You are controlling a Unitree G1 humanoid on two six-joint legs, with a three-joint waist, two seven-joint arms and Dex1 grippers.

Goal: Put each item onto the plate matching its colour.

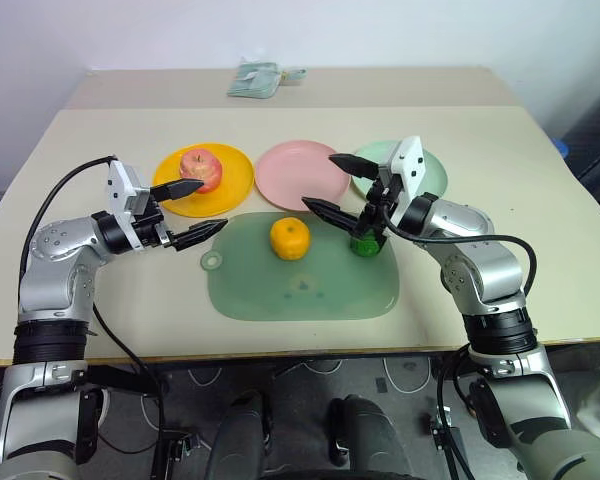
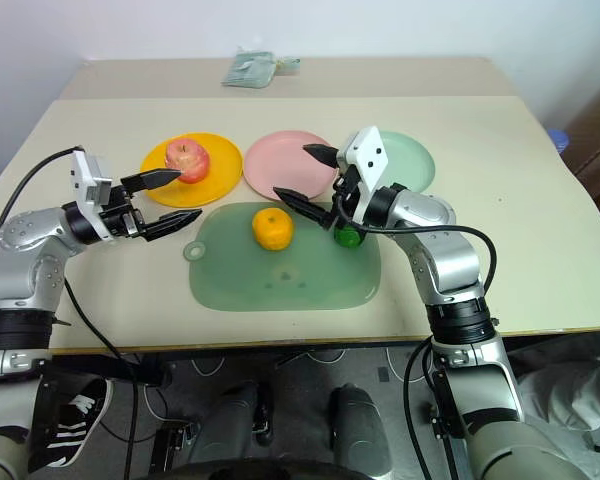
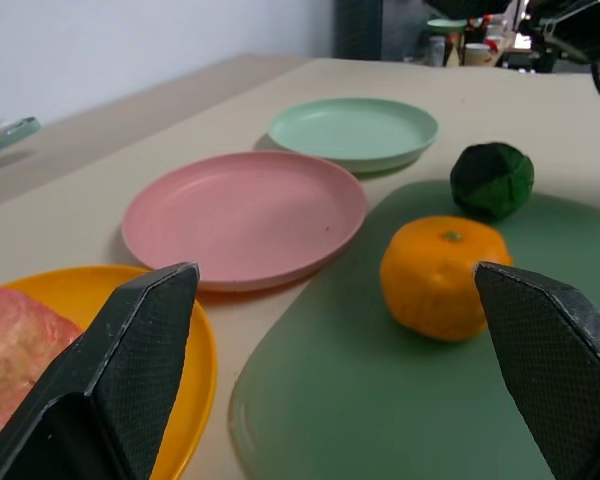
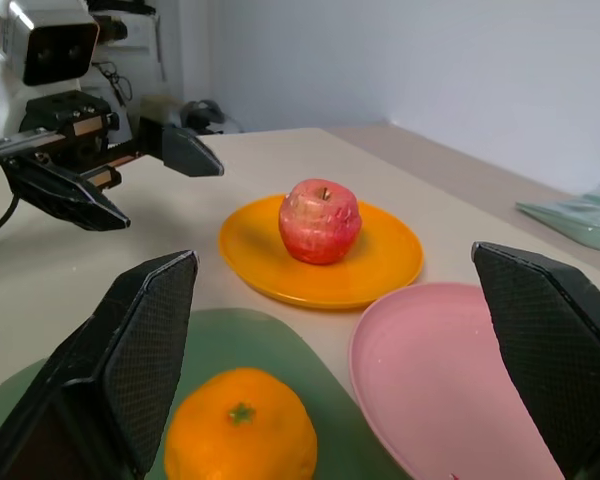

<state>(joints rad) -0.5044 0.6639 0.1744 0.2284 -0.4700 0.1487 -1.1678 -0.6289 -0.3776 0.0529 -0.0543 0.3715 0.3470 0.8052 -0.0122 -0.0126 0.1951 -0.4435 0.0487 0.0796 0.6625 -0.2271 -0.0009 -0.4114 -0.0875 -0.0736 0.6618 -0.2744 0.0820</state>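
Left hand hangs wide open and empty by the yellow plate, fingers just short of the apple sitting on it. Right hand is spread wide too, nothing in it, poised over the near rim of the pink plate. The dark green vegetable rests on the green mat toward its far right corner, just below that arm. The orange sits at the mat's far middle. The mint plate lies bare toward the bench's far right.
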